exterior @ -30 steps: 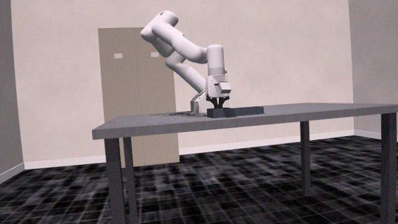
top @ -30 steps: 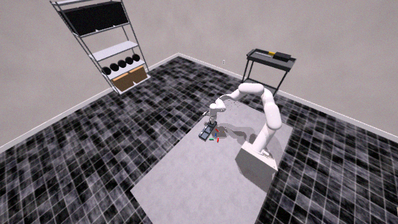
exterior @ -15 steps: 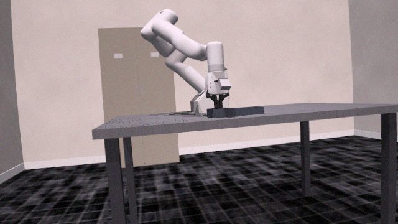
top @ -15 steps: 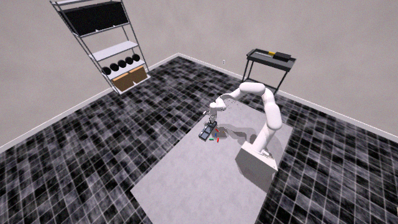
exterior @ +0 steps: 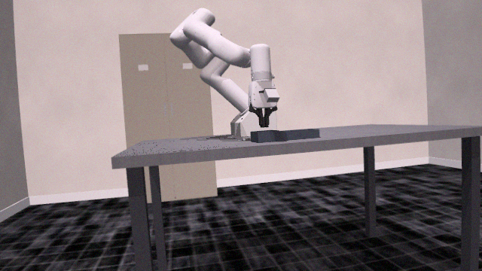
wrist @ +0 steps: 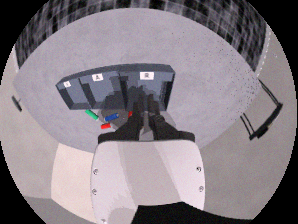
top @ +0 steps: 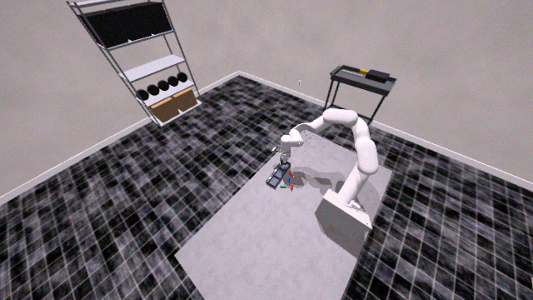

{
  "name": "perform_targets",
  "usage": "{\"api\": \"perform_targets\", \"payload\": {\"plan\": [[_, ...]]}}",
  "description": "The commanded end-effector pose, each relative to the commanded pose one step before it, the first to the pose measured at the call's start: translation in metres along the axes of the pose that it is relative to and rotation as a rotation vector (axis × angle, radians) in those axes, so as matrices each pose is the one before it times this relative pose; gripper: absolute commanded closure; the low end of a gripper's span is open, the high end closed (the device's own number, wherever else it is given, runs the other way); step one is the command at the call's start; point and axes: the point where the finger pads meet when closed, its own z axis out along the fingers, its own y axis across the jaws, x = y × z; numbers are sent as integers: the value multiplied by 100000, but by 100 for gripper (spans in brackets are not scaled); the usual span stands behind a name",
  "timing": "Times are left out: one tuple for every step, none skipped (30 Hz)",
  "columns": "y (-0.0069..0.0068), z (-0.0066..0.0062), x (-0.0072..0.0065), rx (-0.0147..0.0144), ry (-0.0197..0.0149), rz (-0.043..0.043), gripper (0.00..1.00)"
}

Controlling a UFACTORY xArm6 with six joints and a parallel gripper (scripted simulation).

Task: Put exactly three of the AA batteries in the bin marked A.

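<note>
My gripper is shut, with nothing seen between its fingers. It points down just above the large end bin. The bin marked A is the middle one of three joined dark bins; nothing can be made out inside it. Beside the bins lie a green cylinder, a blue one, a red one and another red one, partly hidden by the gripper in the wrist view. Which are AA batteries I cannot tell.
The small end bin stands on the other side of bin A. The bins stand near an edge of the grey table. The arm's shadow falls over the cylinders' area. A shelf rack and a cart stand away from the table.
</note>
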Motion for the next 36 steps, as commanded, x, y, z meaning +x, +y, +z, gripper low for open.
{"api": "perform_targets", "payload": {"plan": [[38, -1659, 143, 32, 413, 128, 93], [0, 0, 1, 0, 0, 0, 93], [0, 0, 0, 0, 0, 0, 93], [0, 0, 0, 0, 0, 0, 93], [0, 0, 0, 0, 0, 0, 93], [-2, 9, 0, 2, 2, -1, 93], [0, 0, 0, 0, 0, 0, 93], [0, 0, 0, 0, 0, 0, 93], [-497, -10, 36, 1, -2, 1, 93], [-499, 0, 36, 2, 1, 0, 93], [-499, 0, 35, 2, 1, 0, 93], [-499, 0, 35, 2, 1, 0, 93], [-499, 0, 36, 2, 1, 0, 93], [-499, 0, 36, 2, 1, 0, 93], [-499, 0, 36, 2, 1, 0, 93], [-499, 0, 36, 2, 1, 0, 93], [-499, 0, 36, 2, 1, 0, 93], [-499, 0, 36, 2, 1, 0, 93], [-499, 0, 36, 2, 1, 0, 93], [-499, 0, 36, 2, 1, 0, 93], [-499, 0, 36, 2, 1, 0, 93], [-502, -1, 45, 2, -2, 0, 93], [-499, 0, 37, 2, 1, 0, 93], [0, 0, 0, 0, 0, 0, 93], [0, 0, 0, 0, 0, 0, 93], [-498, 0, 31, 3, 2, 1, 93], [-443, 0, 32, 2, 1, 0, 93], [0, 0, 1, 0, 0, 0, 93], [0, 0, 1, 0, 0, 0, 93], [0, 0, 1, 0, 0, 0, 93], [0, 0, 1, 0, 0, 0, 93], [0, 0, 1, 0, 0, 0, 93], [0, 0, 0, 0, 0, 0, 93], [0, 0, 0, 0, 0, 0, 93], [0, 267, 0, -1, -1, -1, 93], [0, 267, -1, -1, -1, -1, 93]]}}
